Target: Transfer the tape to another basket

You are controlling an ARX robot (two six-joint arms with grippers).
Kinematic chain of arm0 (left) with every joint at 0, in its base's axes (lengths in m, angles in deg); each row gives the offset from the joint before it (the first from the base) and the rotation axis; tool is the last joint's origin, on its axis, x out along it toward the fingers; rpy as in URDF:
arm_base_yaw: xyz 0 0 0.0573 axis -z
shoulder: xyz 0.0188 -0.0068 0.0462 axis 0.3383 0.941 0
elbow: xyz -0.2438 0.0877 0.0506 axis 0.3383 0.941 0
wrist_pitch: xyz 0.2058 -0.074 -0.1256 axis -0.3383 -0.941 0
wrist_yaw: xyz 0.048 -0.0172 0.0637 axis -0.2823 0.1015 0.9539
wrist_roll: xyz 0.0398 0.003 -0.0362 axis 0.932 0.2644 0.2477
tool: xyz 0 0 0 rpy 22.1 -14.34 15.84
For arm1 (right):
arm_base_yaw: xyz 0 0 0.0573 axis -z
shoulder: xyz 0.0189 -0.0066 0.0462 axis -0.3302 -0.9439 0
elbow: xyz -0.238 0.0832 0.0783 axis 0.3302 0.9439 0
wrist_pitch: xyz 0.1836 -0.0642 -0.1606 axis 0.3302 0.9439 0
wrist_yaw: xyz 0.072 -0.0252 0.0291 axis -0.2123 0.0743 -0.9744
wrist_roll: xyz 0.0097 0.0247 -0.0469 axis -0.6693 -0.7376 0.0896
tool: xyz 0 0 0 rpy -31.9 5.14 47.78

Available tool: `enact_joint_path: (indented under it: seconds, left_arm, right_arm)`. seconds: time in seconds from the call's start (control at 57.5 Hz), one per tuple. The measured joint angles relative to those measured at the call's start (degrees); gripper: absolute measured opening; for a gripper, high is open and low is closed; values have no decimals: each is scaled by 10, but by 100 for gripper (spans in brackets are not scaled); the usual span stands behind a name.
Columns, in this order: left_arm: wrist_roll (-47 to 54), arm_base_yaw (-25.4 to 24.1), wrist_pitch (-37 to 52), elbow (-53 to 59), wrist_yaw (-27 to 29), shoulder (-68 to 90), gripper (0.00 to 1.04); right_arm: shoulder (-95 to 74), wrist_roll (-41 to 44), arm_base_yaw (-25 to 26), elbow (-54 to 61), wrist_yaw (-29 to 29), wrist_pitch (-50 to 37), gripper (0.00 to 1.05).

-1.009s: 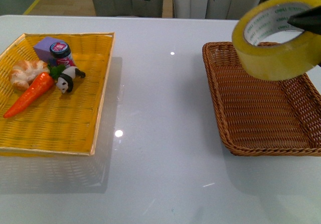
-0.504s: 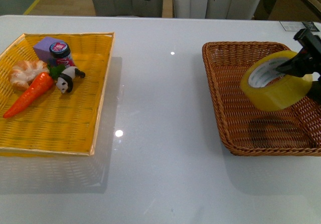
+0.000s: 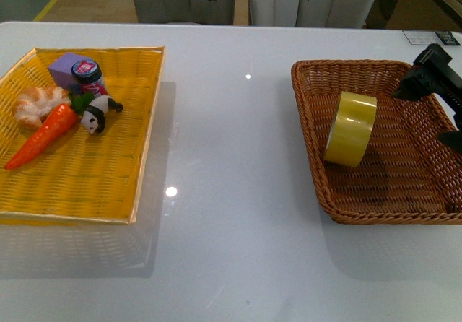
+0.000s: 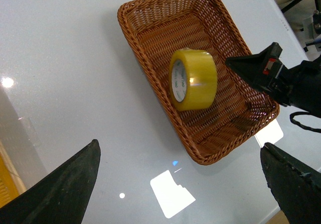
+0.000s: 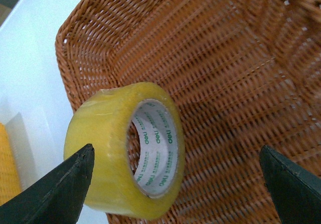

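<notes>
Since the tape [image 3: 351,128] stands on its edge inside the basket [image 3: 307,112], close to the basket's wall that faces the yellow tray [image 3: 86,177], we judge it could roll across the woven floor or tip flat. A brush from our right gripper [image 5: 174,156], whose jaws are spread wide and empty just beside the roll over the basket, would cause that. Our left gripper [image 4: 178,153] hangs above the table [image 3: 238,156] beside the basket, jaws likewise apart, holding nothing. On the white core [image 5: 153,153] we read "deli" in green, repeated; the finer print is too small to tell.
</notes>
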Motion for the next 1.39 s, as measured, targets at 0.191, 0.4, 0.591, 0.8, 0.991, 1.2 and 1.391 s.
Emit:
enact_joint_path:
  seconds: [0.191, 0.4, 0.591, 0.8, 0.991, 1.2, 1.391]
  left_arm:
    - [0, 0, 0, 0, 0, 0, 96]
    - [0, 0, 0, 0, 0, 0, 96]
    - [0, 0, 0, -1, 0, 0, 96]
    - [0, 0, 0, -1, 0, -2, 96]
    - [50, 10, 241, 93, 219, -23, 82]
    - [92, -58, 615, 357, 373, -156, 45]
    - [98, -114, 639, 494, 313, -249, 9]
  right_arm:
    - [93, 29, 11, 48, 27, -17, 96]
    - [297, 92, 16, 129, 70, -6, 96]
    - [500, 257, 6, 234, 29, -86, 76]
    - [612, 361, 1, 317, 25, -94, 40]
    - [665, 373, 1, 367, 25, -89, 6]
    - [725, 379, 1, 404, 26, -63, 2]
    - [780, 379, 1, 424, 24, -31, 2]
